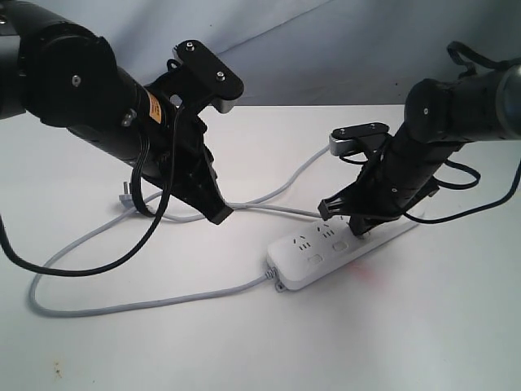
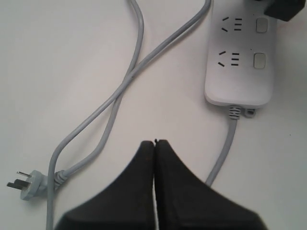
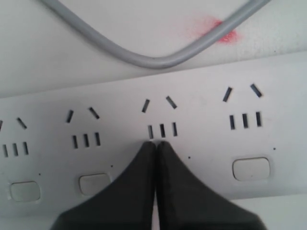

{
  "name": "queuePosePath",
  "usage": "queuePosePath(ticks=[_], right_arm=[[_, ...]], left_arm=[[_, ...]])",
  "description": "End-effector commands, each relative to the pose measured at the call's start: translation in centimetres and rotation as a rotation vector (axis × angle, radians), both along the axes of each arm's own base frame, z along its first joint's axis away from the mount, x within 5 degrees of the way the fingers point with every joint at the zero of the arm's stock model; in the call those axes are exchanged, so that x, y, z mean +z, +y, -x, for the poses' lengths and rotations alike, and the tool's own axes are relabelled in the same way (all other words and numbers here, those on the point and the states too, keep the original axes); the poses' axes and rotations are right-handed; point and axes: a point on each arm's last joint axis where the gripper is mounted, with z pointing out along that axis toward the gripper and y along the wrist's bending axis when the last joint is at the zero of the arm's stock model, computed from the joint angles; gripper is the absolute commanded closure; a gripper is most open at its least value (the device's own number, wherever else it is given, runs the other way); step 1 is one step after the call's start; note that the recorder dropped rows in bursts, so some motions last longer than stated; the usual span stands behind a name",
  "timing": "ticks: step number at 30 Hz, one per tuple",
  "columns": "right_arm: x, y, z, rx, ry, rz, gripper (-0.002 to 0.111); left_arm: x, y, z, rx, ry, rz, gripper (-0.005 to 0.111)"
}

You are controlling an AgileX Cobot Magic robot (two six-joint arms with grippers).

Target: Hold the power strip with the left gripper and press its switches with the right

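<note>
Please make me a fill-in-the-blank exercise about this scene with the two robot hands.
The long white plastic power strip lies on the white ___.
The black left hand holds ___.
The strip's long grey cable ends in a three-pin ___.
The black right hand is over the strip's row of small white push-___.
Missing words: table; nothing; plug; buttons.

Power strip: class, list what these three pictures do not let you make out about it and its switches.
- Left wrist view: the top edge cuts the power strip off after two switches.
- Right wrist view: the shut right hand covers one switch; pressed or not is hidden.
- Exterior view: the strip's far switches sit behind that hand.
</note>
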Motion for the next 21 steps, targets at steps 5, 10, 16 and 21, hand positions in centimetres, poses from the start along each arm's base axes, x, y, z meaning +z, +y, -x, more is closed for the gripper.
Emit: queuePosePath(ticks=[5, 10, 16, 21], right_arm=[[5.7, -0.4, 1.8, 0.010, -0.109, -0.050, 0.108], [11.3, -1.2, 2.9, -0.003, -0.264, -0.129, 0.108], [15.3, -1.9, 4.1, -0.009, -0.379, -0.186, 0.108], [16.1, -2.2, 4.6, -0.026, -0.406, -0.197, 0.108]], left_arm=[[0.2, 0.2, 0.1, 0.012, -0.005, 0.014, 0.107], [0.2, 0.2, 0.0, 0.012, -0.008, 0.017, 0.107], [0.2, 0.1, 0.0, 0.013, -0.009, 0.019, 0.107], [0.5, 0.0, 0.0, 0.028, -0.007, 0.055, 0.107]])
